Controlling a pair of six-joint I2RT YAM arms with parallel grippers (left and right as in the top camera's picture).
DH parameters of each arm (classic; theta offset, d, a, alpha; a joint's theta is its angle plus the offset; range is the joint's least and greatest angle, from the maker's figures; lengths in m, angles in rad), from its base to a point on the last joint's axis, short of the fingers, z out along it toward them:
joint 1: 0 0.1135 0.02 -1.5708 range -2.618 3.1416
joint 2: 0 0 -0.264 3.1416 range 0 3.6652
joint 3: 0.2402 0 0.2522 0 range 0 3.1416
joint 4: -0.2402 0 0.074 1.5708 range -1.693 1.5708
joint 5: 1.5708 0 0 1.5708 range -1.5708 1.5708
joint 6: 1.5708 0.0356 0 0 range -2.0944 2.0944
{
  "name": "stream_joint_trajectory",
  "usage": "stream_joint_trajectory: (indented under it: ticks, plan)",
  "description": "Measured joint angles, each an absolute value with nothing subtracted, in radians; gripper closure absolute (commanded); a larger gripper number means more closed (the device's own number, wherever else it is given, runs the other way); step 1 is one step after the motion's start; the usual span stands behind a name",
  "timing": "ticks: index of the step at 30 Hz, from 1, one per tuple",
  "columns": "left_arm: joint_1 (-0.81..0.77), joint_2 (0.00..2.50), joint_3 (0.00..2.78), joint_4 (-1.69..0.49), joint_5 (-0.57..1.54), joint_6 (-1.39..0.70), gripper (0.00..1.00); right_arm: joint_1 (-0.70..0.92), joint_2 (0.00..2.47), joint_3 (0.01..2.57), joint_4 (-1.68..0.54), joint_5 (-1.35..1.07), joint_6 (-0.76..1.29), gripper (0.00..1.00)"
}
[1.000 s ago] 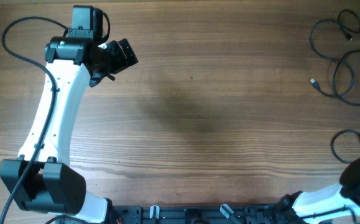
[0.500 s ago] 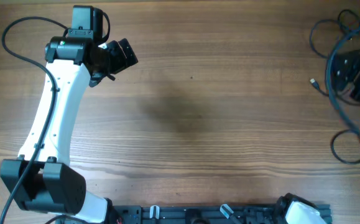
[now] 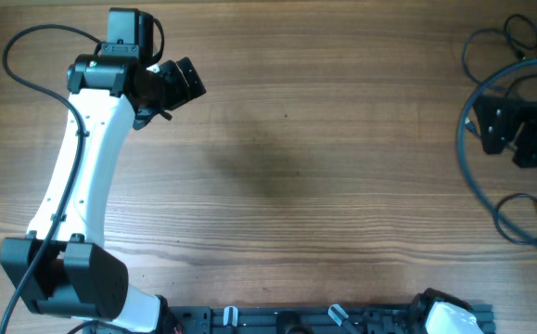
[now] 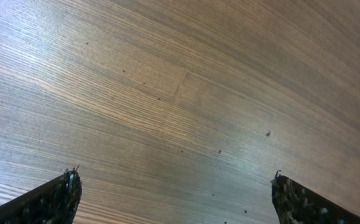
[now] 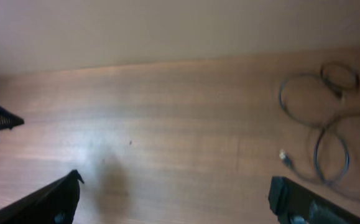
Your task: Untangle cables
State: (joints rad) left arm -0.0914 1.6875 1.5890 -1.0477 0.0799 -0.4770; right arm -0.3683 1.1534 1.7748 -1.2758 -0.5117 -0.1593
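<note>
The cables [image 3: 487,46] lie as thin black loops at the table's far right; one more loop [image 3: 518,219] lies nearer the front. In the right wrist view the cables [image 5: 319,134] curl at the right, with a small loop [image 5: 339,76] and a plug end [image 5: 285,157]. My right gripper [image 3: 492,125] hovers blurred above the table's right side, partly covering the middle loops. It stands open [image 5: 173,199] with only wood between its fingers. My left gripper [image 3: 186,80] is at the far left, open [image 4: 176,199] over bare wood, far from the cables.
A thick black arm wire [image 3: 463,162] arcs around the right gripper. The left arm [image 3: 83,176] stretches along the table's left side. The mounting rail [image 3: 324,320] runs along the front edge. A pale wall [image 5: 167,31] backs the table.
The right arm has swung up from the front right corner to above the cable loops at the right edge. The left arm has not moved.
</note>
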Motion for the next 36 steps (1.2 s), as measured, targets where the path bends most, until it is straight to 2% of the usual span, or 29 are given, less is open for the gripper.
stream_joint_trajectory:
  ticks: [3, 7, 16, 21, 26, 31, 36]
  plan:
    - [-0.091, 1.687, 1.589, -1.048, 0.080, -0.477, 0.00, -0.270, 1.057, 1.631, -1.073, -0.446, -0.167, 0.00]
    - [-0.091, 1.687, 1.589, -1.047, 0.081, -0.477, 0.00, -0.134, 0.836, 1.317, -0.775, -0.311, -0.167, 0.00]
    - [-0.091, 1.688, 1.589, -1.047, 0.084, -0.477, 0.00, -0.037, 0.332, 0.502, -0.061, -0.223, -0.123, 0.00]
    - [-0.091, 1.689, 1.589, -1.047, 0.083, -0.477, 0.00, -0.010, 0.162, 0.233, 0.075, -0.221, -0.117, 0.00]
    - [-0.091, 1.689, 1.589, -1.047, 0.084, -0.477, 0.00, -0.010, 0.104, 0.083, 0.197, -0.219, -0.116, 0.00]
    - [-0.091, 1.689, 1.589, -1.047, 0.084, -0.477, 0.00, -0.010, 0.061, 0.026, 0.207, -0.218, -0.116, 0.00]
    - [-0.091, 1.689, 1.589, -1.047, 0.084, -0.477, 0.00, -0.010, 0.019, 0.012, 0.094, -0.204, -0.116, 0.00]
